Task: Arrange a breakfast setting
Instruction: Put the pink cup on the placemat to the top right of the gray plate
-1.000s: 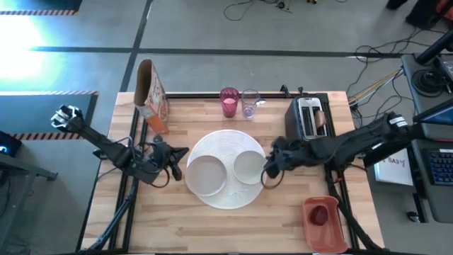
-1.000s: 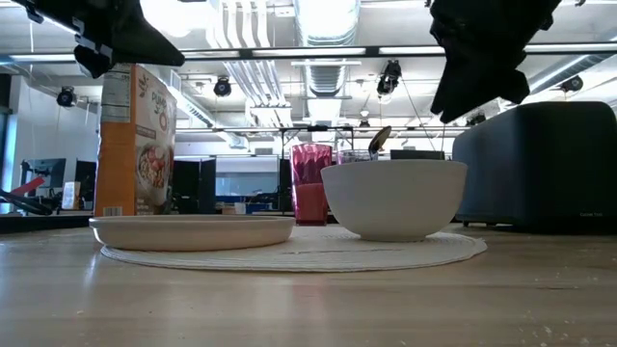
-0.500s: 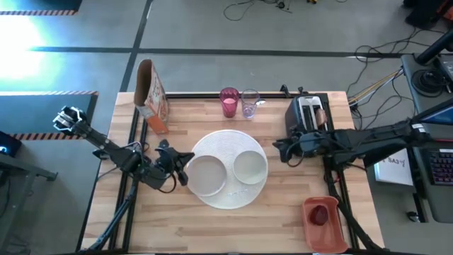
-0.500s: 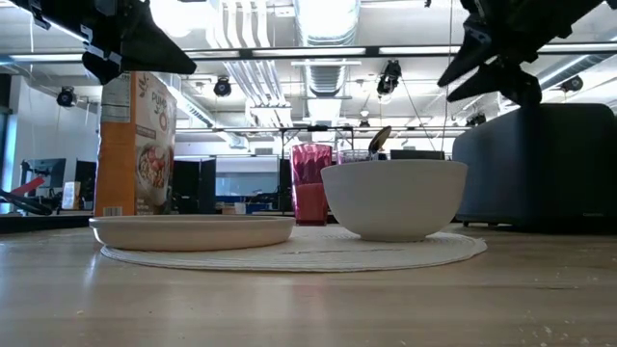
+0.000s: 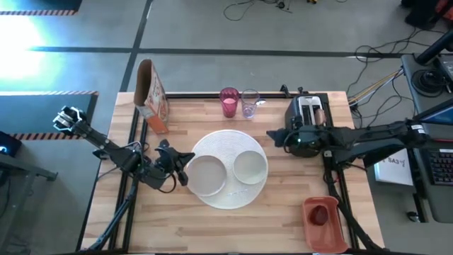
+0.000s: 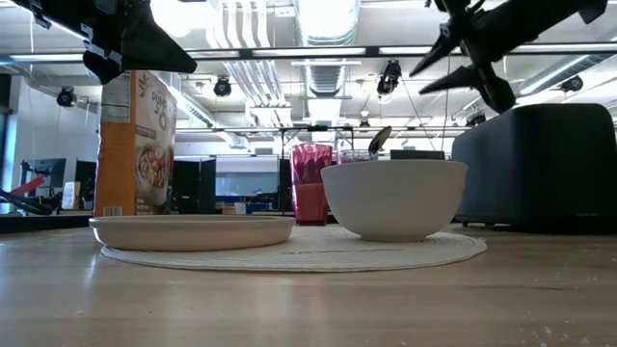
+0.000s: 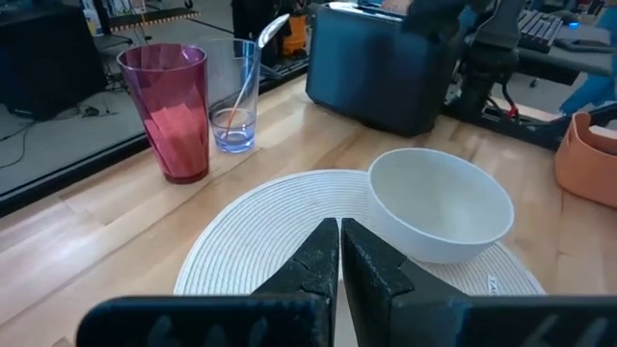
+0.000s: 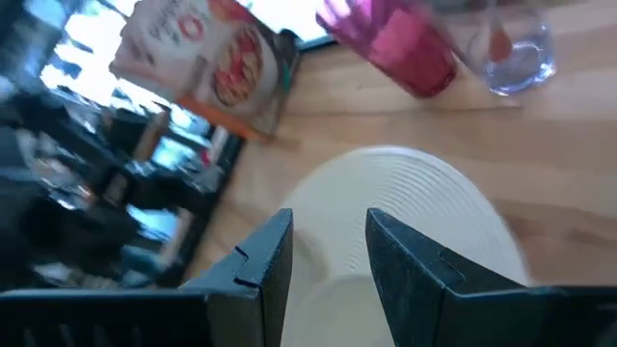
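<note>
Right gripper [image 5: 272, 133], fingers apart, hangs by the toaster [image 5: 309, 115] where toast [image 5: 320, 116] (light, crumbly, I'd say) wants a gentle edge pinch; left gripper [image 7: 338, 253] pressed together.

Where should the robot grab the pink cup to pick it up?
Probably around the middle of the pink cup, from the side facing the cereal box. It stands upright with tall, smooth walls and no handle, and the glass with the spoon crowds its other side.
</note>
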Tool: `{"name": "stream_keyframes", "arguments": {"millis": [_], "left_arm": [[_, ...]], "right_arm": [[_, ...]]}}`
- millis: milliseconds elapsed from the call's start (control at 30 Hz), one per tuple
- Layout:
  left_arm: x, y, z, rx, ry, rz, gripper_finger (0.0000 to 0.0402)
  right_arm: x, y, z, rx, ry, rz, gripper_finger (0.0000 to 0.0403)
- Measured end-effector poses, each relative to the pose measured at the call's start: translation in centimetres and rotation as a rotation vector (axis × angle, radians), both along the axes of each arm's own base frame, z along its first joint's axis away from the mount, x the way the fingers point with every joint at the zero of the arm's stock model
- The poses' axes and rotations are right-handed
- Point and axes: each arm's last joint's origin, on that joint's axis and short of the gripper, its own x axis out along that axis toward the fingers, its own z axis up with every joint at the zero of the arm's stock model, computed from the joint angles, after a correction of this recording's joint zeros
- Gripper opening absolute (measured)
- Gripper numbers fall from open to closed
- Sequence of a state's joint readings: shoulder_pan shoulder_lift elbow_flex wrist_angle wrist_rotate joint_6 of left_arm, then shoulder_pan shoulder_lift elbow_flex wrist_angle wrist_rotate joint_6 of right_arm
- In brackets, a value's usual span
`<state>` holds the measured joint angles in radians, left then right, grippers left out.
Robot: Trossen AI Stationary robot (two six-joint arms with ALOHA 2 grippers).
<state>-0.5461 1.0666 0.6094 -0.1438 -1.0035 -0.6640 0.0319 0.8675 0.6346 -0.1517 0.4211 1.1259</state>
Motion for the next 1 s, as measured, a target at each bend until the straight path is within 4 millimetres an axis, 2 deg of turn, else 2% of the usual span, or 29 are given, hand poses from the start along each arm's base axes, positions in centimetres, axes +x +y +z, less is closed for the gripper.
{"name": "stream_keyframes", "arguments": {"millis": [233, 567, 800, 1000], "left_arm": [[0.0, 0.0, 0.0, 0.0, 0.0, 0.0, 0.0022], [0.0, 0.0, 0.0, 0.024, 0.014, -0.009, 0.0114], [0.3, 0.5, 0.2, 0.022, -0.02, 0.046, 0.0178], [1.0, 1.3, 0.3, 0.08, -0.013, 0.098, 0.0191]], "right_arm": [[0.4, 0.0, -0.3, -0.099, 0.057, 0.056, 0.0123], [0.7, 0.1, -0.7, -0.127, 0.096, 0.077, 0.0123], [0.9, 0.0, 0.0, -0.136, 0.032, 0.074, 0.0123], [1.1, 0.0, 1.3, -0.233, 0.041, 0.124, 0.0123]]}}
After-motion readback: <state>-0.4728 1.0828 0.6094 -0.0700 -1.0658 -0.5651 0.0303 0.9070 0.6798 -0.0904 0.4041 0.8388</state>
